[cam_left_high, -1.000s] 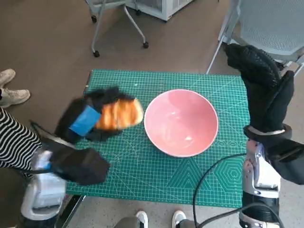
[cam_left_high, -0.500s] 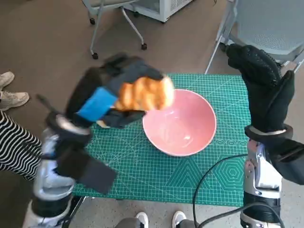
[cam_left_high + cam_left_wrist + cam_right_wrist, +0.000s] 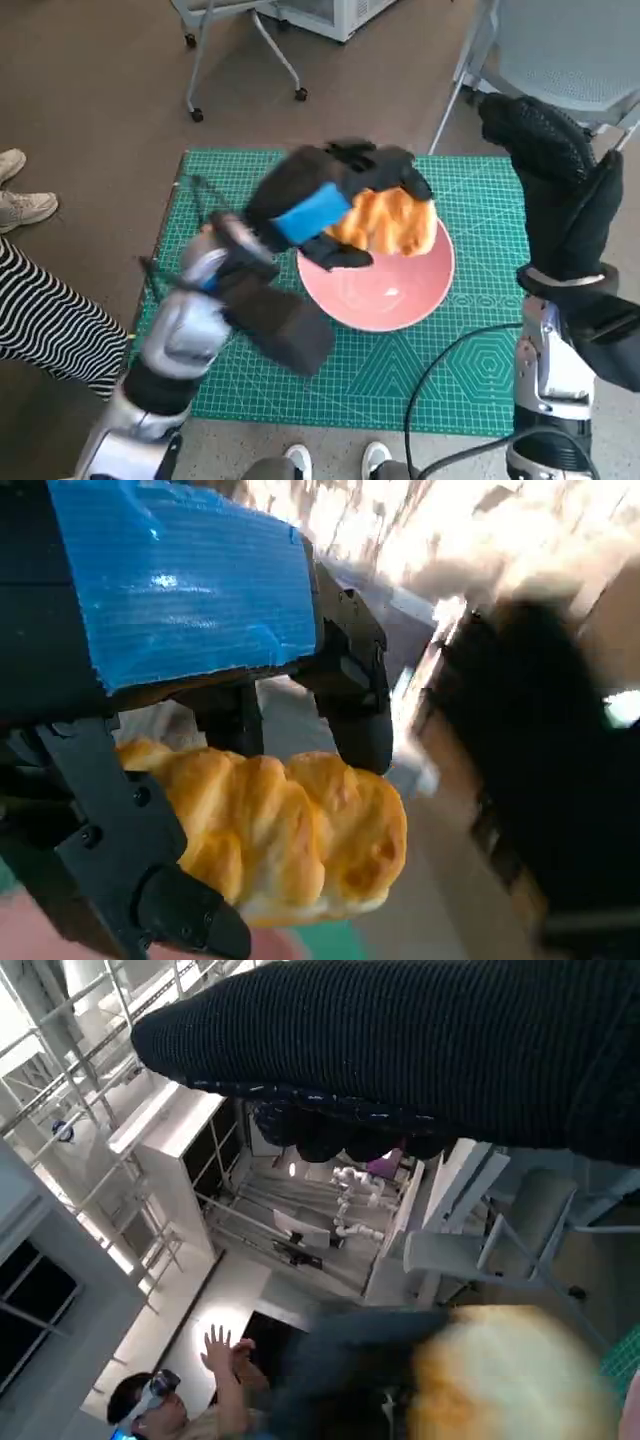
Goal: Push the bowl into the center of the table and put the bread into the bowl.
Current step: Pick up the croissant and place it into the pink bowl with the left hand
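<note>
head view: left hand (image 3: 335, 195) grips the bread (image 3: 388, 222), a golden twisted loaf, held in the air over the far part of the pink bowl (image 3: 385, 290). bread is above the bowl's rim, not resting in it. nothing lies in the bowl's visible part, only pale glints on its inner wall. bowl sits on the green cutting mat (image 3: 300, 370) covering the counter, about mid-mat, slightly right of centre.

left wrist view gives what the head view can't: black fingers (image 3: 355, 705) wrap over the top of the bread (image 3: 290, 835), another black finger closes on it from the opposite side, so it's clamped between them. a pink sliver at the picture's edge under the hand is the bowl (image 3: 25, 935). background blurred.

right hand (image 3: 555, 185): head view shows it raised upright off the right edge of the mat, gloved fingers straight and together, holding nothing, clear of bowl and bread. right wrist view shows only the glove (image 3: 420, 1050) as a dark band, so no finger detail there. that view adds a blurred bread (image 3: 510, 1380) low in frame, a grey chair (image 3: 480, 1235), and a person (image 3: 175, 1405) with a raised hand far back.

head view also: striped sleeve (image 3: 45, 320) and a white shoe (image 3: 22, 205) at left.
</note>
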### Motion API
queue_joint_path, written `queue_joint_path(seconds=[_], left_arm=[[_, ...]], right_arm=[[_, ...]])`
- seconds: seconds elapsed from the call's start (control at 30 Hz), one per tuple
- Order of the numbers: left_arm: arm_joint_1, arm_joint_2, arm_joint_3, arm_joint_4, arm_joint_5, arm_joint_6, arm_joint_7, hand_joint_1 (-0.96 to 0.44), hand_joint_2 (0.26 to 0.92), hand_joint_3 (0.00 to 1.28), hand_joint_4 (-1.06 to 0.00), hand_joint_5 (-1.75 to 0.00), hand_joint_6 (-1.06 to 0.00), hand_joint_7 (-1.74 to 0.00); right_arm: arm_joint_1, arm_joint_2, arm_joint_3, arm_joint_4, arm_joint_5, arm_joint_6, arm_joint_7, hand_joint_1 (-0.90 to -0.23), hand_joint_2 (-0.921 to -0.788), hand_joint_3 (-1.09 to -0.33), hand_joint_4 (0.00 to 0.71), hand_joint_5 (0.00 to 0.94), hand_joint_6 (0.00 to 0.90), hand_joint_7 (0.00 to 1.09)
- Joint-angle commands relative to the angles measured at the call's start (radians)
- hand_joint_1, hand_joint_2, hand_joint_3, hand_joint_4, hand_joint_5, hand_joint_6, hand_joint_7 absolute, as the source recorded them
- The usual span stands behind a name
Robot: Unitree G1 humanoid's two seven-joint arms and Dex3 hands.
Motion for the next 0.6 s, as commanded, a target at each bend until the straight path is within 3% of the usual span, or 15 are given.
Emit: queue_joint_path(seconds=[0.03, 0.07, 0.1, 0.13, 0.2, 0.3, 0.6], left_arm=[[-0.025, -0.009, -0.023, 0.101, -0.027, -0.038, -0.05, 0.0, 0.902, 0.16, -0.71, -1.2, -0.48, -1.24], [-0.026, -0.009, -0.025, 0.114, -0.031, -0.04, -0.062, -0.06, 0.883, 0.16, -0.59, -0.96, -0.39, -1.02], [-0.028, -0.005, -0.028, 0.124, -0.038, -0.033, -0.088, -0.08, 0.882, 0.15, -0.57, -0.83, -0.38, -0.91], [-0.03, -0.002, -0.03, 0.132, -0.043, -0.029, -0.107, -0.15, 0.891, 0.11, -0.48, -0.56, -0.33, -0.69], [-0.036, 0.008, -0.033, 0.138, -0.051, -0.014, -0.149, -0.25, 0.909, 0.06, -0.37, -0.24, -0.27, -0.41], [-0.043, 0.02, -0.029, 0.134, -0.059, 0.013, -0.202, -0.34, 0.917, 0.05, -0.28, -0.08, -0.23, -0.26], [-0.023, 0.06, 0.006, 0.049, -0.058, 0.081, -0.271, -0.44, 0.921, 0.04, -0.09, 0.0, -0.13, -0.14]], right_arm=[[0.036, -0.014, -0.011, -0.013, -0.002, 0.015, -0.001, -0.718, -0.921, -0.704, 0.18, 0.0, 0.078, 0.52], [0.038, -0.015, -0.012, -0.016, -0.002, 0.016, -0.001, -0.718, -0.921, -0.704, 0.18, 0.001, 0.077, 0.52], [0.04, -0.016, -0.014, -0.019, -0.001, 0.017, -0.001, -0.718, -0.921, -0.704, 0.18, 0.001, 0.077, 0.52], [0.042, -0.017, -0.015, -0.022, -0.001, 0.018, -0.001, -0.718, -0.921, -0.704, 0.18, 0.001, 0.077, 0.52], [0.045, -0.017, -0.016, -0.028, 0.0, 0.021, -0.002, -0.717, -0.921, -0.704, 0.182, 0.002, 0.076, 0.52], [0.048, -0.017, -0.017, -0.034, 0.0, 0.023, -0.004, -0.715, -0.921, -0.704, 0.184, 0.003, 0.076, 0.52], [0.045, -0.009, -0.015, -0.021, 0.002, 0.017, -0.003, -0.709, -0.921, -0.703, 0.181, 0.001, 0.078, 0.53]])
